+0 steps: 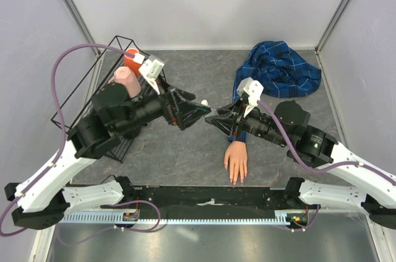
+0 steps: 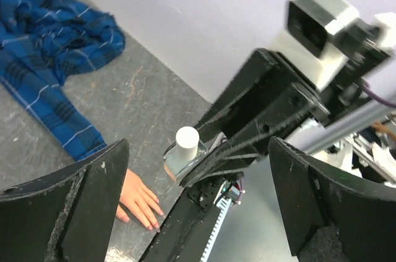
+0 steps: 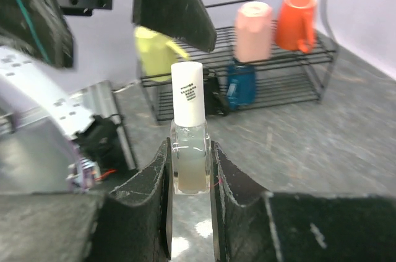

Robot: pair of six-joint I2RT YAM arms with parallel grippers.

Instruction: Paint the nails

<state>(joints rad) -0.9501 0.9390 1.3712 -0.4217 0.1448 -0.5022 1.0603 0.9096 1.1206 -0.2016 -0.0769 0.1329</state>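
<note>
Two arms meet over the middle of the grey desk, so we judge the task to be at its opening step: the polish is in hand but not yet uncapped, and no brush is out.

Far right on the desk lies the bunched blue plaid sleeve, and far left stands a wire rack of mugs, which plays no part here.

Our left tool is spread wide with nothing in it, its fingers facing the right one. Our right tool is closed tight on the glass body of the small clear bottle, holding it upright with the white cap free above the fingers.

Below them the mannequin hand lies flat on the desk, near the front edge. Its long axis runs far to near: wrist toward the sleeve, fingers pointing at the arm bases.

The nails sit at that near end, too small for us to tell whether any carry polish.

Next, we think, the left tool must close on the cap alone and twist it off while the right keeps the bottle level.
</note>
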